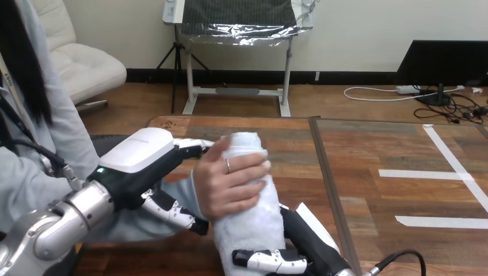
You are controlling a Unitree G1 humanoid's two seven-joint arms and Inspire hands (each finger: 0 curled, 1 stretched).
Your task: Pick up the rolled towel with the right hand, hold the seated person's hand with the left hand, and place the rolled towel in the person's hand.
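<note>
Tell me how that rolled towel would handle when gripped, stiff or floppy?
Probably soft: the rolled towel dents under the person's hand. Its fuzzy cloth likely grips, not slips. It runs straight between that hand and the right hand, so the roll seems firm.

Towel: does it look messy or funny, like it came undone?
Nothing stands out. The towel is neatly rolled, leaning a little, not unrolled. The person's hand wraps its upper part, the right hand curls its fingers round its lower end, and the left hand is open by the person's wrist.
</note>
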